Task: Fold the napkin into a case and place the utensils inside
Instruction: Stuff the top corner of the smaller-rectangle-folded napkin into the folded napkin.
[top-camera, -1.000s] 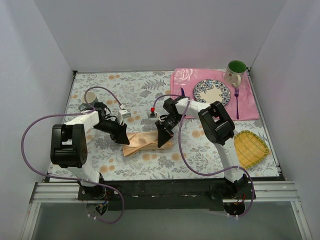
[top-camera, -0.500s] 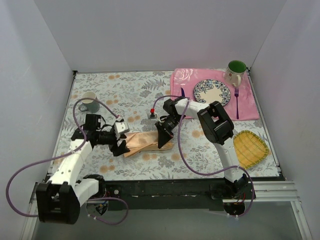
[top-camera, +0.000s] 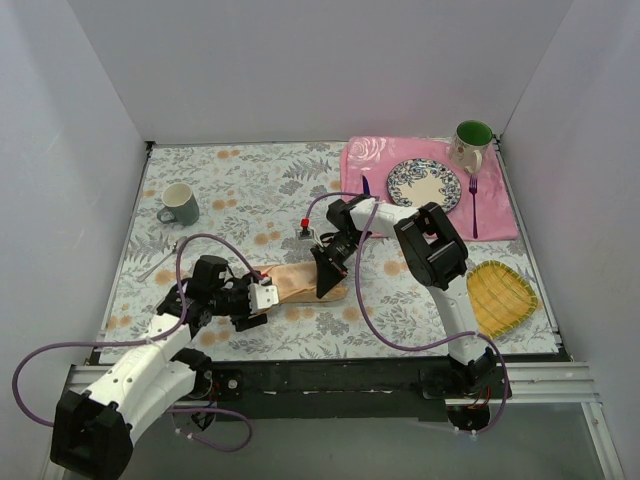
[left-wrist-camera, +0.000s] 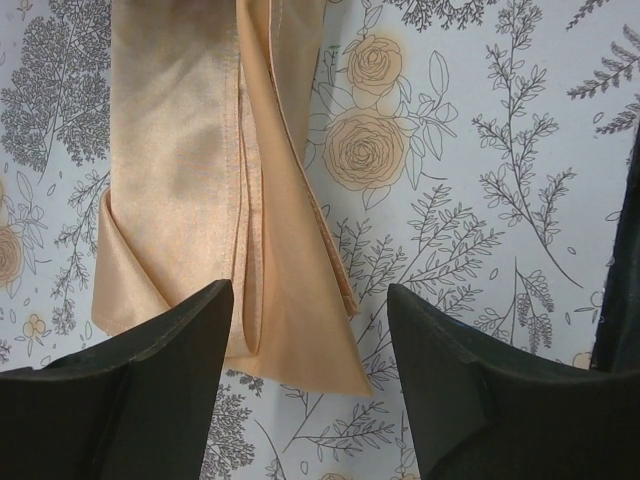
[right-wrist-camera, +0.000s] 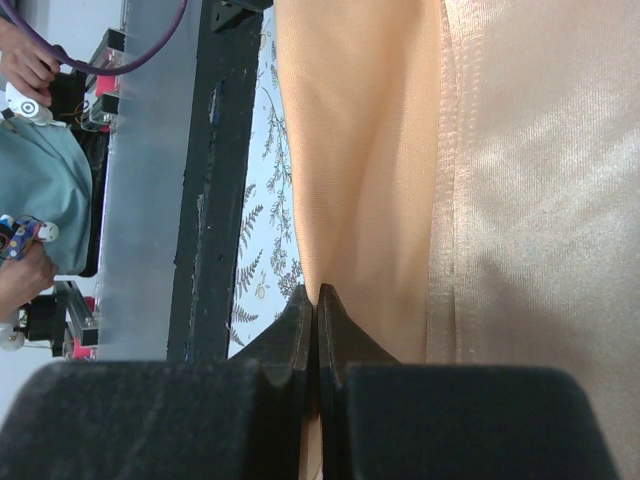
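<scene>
In the top external view, the napkin (top-camera: 298, 281) is seen folded into a long narrow strip on the floral tablecloth (top-camera: 250, 180), in front of the arm bases and well apart from the utensils. The fork (top-camera: 473, 205) is laid on the pink placemat (top-camera: 500, 215) to the right of the patterned plate (top-camera: 424, 184), and the knife (top-camera: 366, 185) is partly seen at the plate's left. The left gripper (top-camera: 258, 296) is held at the strip's left end, and the right gripper (top-camera: 324, 290) is planted on its right end.

In the left wrist view, the napkin (left-wrist-camera: 180, 170) is shown as a peach-orange cloth with a faint satin sheen and stitched hems. Its layers are loosely stacked, a soft rolled fold is formed at one side, and a free flap is splayed out to a corner. The left gripper (left-wrist-camera: 305, 300) is held with its fingers (left-wrist-camera: 150, 400) well apart above that end, and nothing is gripped.

In the right wrist view, the fingers of the right gripper (right-wrist-camera: 317, 295) are pressed together, and a crease of the napkin (right-wrist-camera: 480, 200) appears to be pinched at their tips.

The cloth is judged light, limp and somewhat slippery, so the layers could easily be dragged out of line. A hold is best taken at a hemmed edge or corner of the loose flap, where the thickness is doubled. The utensils are judged slim, rigid and smooth, and are best taken across the handle.
</scene>
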